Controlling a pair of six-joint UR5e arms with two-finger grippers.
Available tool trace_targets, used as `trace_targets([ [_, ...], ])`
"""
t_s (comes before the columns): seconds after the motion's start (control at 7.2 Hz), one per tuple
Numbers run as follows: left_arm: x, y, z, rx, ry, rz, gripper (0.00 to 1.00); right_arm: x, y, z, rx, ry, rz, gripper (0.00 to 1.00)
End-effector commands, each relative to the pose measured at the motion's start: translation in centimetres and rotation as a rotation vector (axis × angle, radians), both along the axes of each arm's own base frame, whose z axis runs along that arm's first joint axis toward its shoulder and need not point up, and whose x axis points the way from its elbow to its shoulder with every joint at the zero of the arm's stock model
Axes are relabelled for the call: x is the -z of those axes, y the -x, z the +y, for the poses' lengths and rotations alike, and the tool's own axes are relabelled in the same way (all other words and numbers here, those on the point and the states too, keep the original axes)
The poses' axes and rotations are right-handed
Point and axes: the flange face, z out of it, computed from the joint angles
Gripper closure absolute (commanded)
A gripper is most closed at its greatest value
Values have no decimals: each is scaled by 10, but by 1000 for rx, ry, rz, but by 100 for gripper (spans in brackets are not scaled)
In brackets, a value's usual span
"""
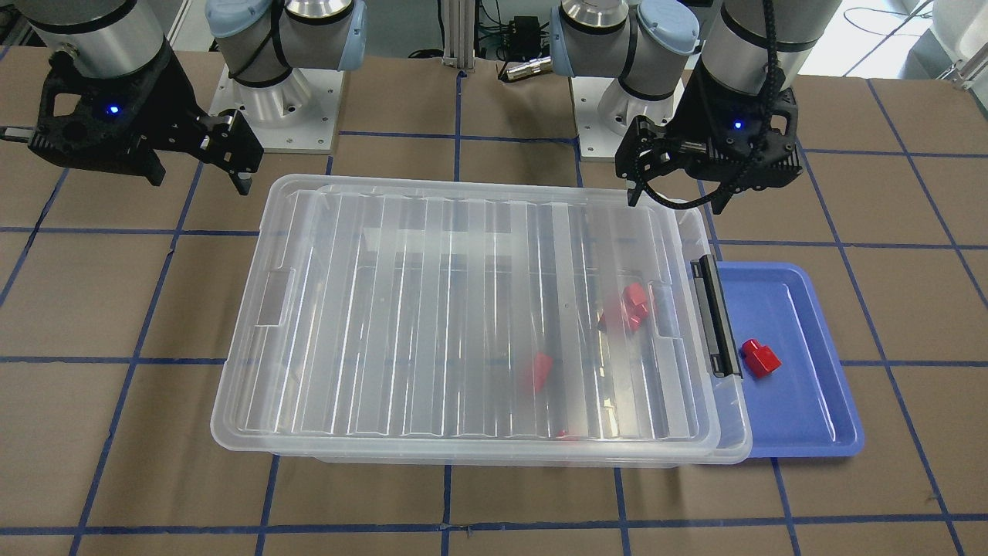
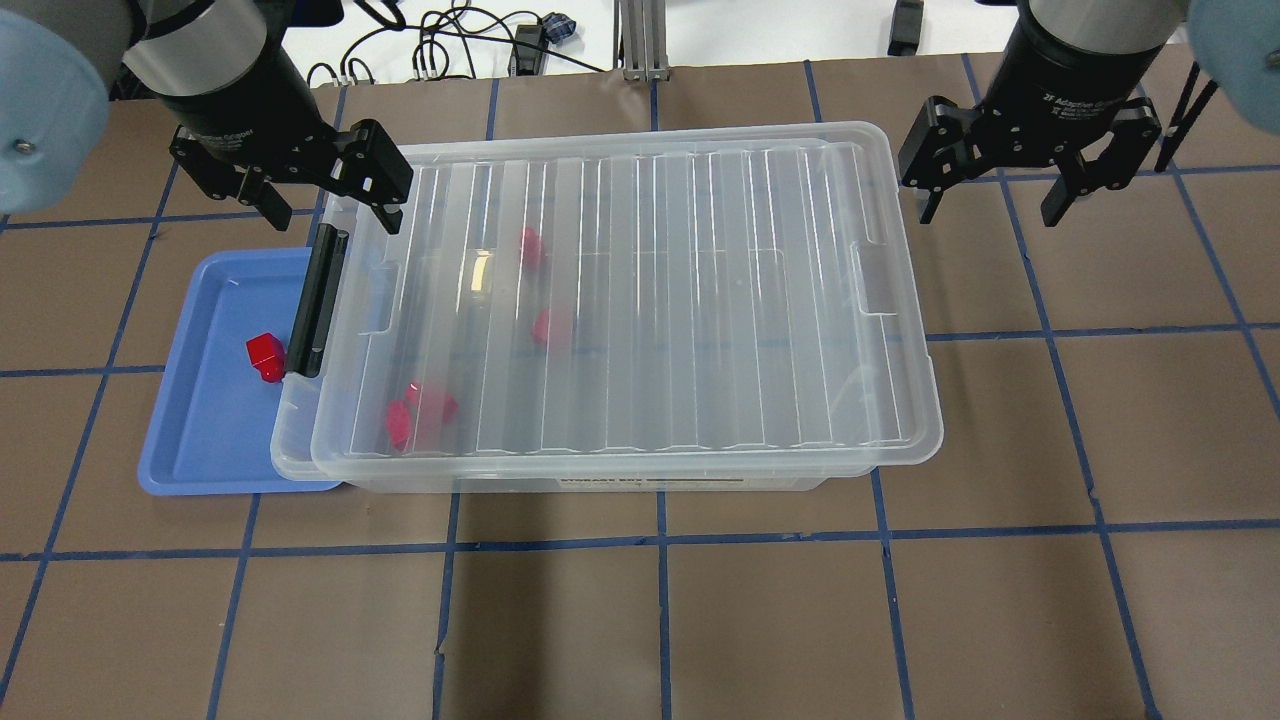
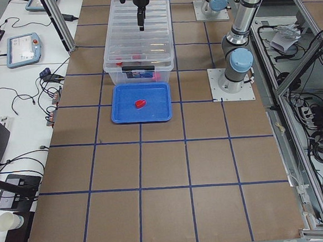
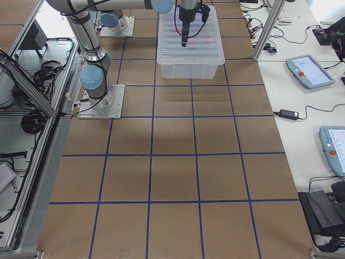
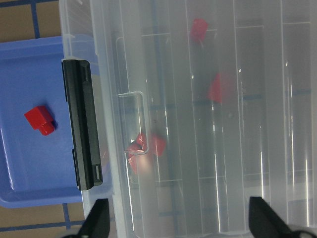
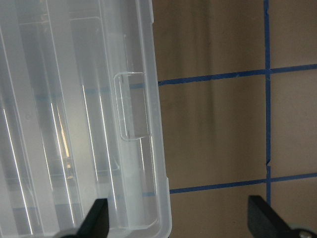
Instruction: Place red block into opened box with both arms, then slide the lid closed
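The clear box point(image 2: 288, 458) stands mid-table with the ribbed lid point(image 2: 700, 300) lying on it, shifted slightly toward my right side. A narrow strip stays uncovered at the black latch bar point(image 2: 318, 300). Through the lid I see several red blocks point(image 2: 552, 327) inside. One red block point(image 2: 265, 357) point(image 1: 760, 358) point(image 5: 40, 120) lies on the blue tray beside the latch end. My left gripper point(image 2: 320, 195) point(image 5: 181, 220) hovers open above the middle of the box's latch end, holding nothing. My right gripper point(image 2: 990, 205) point(image 6: 181, 220) hangs open over the table just past the box's other end.
The blue tray point(image 2: 200, 440) lies flat against the box's latch end, partly under its rim. Both arm bases point(image 1: 278, 100) stand on plates behind the box. Brown table with a blue tape grid extends all round; cables run along the far edge.
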Motion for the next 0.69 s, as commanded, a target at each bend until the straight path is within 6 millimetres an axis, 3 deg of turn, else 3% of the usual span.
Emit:
trace_targets([
  [0.0, 0, -1, -1, 1, 2, -9, 0, 20, 1, -15, -4, -26, 7, 0],
  [0.14, 2, -1, -2, 3, -1, -9, 0, 25, -1, -16, 2, -42, -11, 0],
  [0.42, -21, -2, 5, 1, 36, -6, 0, 40, 2, -28, 17, -60, -10, 0],
  [0.56, -18, -6, -5, 6, 29, -11, 0, 73, 3, -52, 20, -87, -10, 0],
])
